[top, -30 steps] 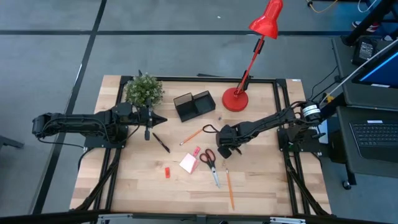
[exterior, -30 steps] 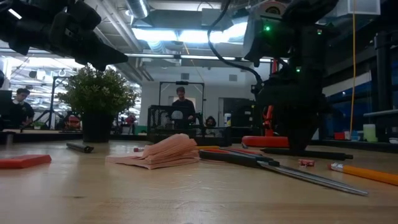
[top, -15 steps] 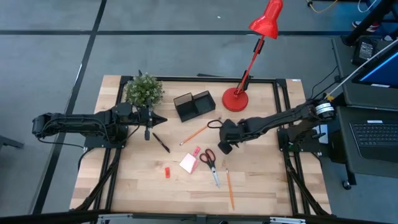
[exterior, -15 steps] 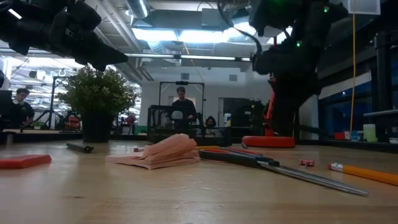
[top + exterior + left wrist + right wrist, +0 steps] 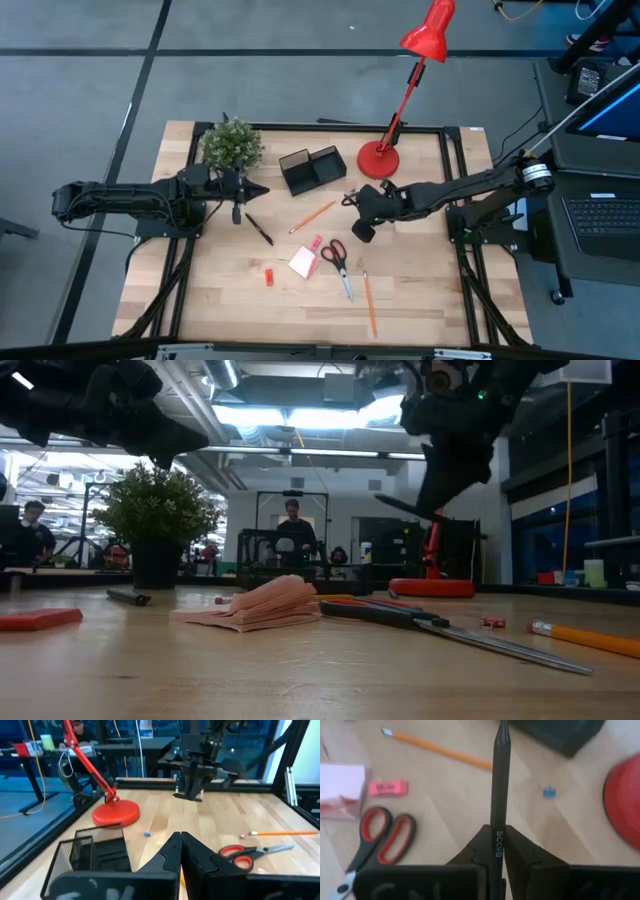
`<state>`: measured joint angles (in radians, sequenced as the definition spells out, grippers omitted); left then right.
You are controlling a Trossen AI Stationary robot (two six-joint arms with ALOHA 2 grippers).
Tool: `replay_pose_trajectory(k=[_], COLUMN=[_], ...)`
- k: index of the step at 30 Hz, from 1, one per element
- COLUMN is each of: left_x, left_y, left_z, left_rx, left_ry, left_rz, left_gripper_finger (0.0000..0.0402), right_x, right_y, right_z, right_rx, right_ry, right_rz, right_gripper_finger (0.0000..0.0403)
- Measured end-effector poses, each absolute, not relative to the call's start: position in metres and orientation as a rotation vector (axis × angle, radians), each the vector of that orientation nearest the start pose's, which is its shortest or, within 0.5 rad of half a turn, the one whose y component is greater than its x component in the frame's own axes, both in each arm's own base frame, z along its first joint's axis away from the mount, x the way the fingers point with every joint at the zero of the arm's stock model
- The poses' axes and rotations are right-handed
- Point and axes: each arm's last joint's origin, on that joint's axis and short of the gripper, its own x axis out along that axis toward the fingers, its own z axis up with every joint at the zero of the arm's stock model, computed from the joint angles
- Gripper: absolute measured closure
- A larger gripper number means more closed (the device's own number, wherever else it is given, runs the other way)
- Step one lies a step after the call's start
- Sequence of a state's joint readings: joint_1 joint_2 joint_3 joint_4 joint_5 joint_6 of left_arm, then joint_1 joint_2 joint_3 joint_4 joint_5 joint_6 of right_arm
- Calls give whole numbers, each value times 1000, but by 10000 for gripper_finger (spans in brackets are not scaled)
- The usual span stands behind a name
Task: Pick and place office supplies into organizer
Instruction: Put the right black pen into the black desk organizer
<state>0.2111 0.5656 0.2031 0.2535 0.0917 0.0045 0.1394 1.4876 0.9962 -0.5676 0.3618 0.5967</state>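
The black pen (image 5: 499,785) runs lengthwise straight out ahead of the right gripper (image 5: 496,851), its tip leading toward the organizer (image 5: 312,168) beyond. Its rear end sits pinched between the two fingers (image 5: 479,847), which are clenched on it, and in the low view it hangs tilted in the air above the table (image 5: 420,300). Below and to one side of the gripper lie the scissors (image 5: 372,842), pink eraser (image 5: 387,787) and orange pencil (image 5: 437,750). The left gripper (image 5: 180,851), clenched and empty, waits near the plant (image 5: 232,145).
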Motion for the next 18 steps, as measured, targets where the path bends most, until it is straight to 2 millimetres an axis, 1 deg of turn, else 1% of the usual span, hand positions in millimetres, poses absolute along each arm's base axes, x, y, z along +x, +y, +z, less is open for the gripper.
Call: replay_pose_trajectory(k=[6, 13, 18], left_x=[141, 142, 142], left_y=[27, 25, 21], left_z=[206, 208, 211], left_rx=[-18, -15, 5], left_ry=[88, 58, 28], left_rz=[96, 80, 47], left_gripper_finger=[399, 400, 399], right_x=[295, 310, 318], right_y=[31, 31, 33], right_z=[236, 257, 268], right_rx=[196, 40, -58], right_ry=[793, 562, 441], right_rz=[-408, -345, -300], right_gripper_finger=[366, 366, 366])
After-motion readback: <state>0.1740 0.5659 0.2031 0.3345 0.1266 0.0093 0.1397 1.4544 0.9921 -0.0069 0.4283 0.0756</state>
